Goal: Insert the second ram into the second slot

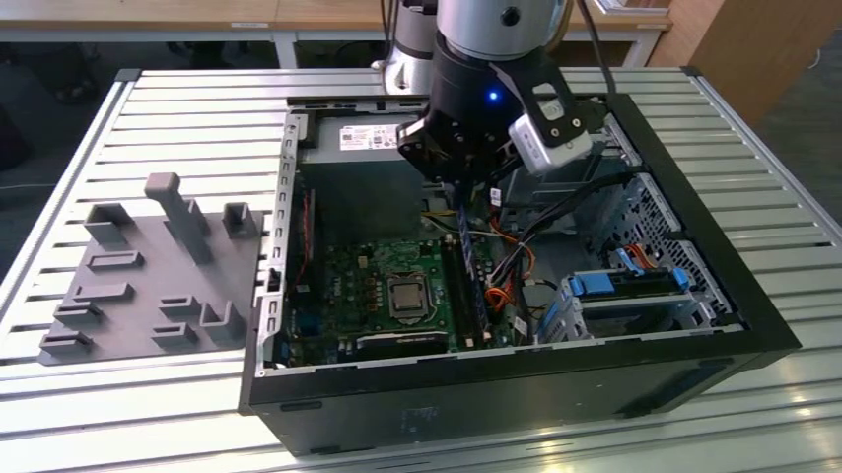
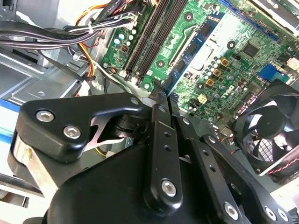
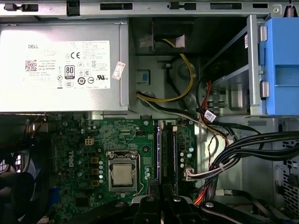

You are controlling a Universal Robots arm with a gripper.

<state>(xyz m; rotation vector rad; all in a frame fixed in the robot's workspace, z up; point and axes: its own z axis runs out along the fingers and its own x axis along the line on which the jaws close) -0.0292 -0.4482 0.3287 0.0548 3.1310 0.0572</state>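
Gripper [image 2: 157, 92] on silver-and-black arm hangs low inside open black computer case [image 1: 736, 325], over green motherboard [image 1: 355, 286]. 2 black fingers [image 2: 159, 130] closed on second ram; tips well above motherboard's long black memory slots [image 2: 149, 42]. Thin flat dark-blue circuit-board stick, second ram [image 1: 467, 281], hangs from fingertips above motherboard's slot bank, directly below gripper; not in a slot. Grey metal power-supply box [image 3: 60, 65] borders motherboard's edge. Black round fan [image 2: 271, 121] sits at motherboard's corner.
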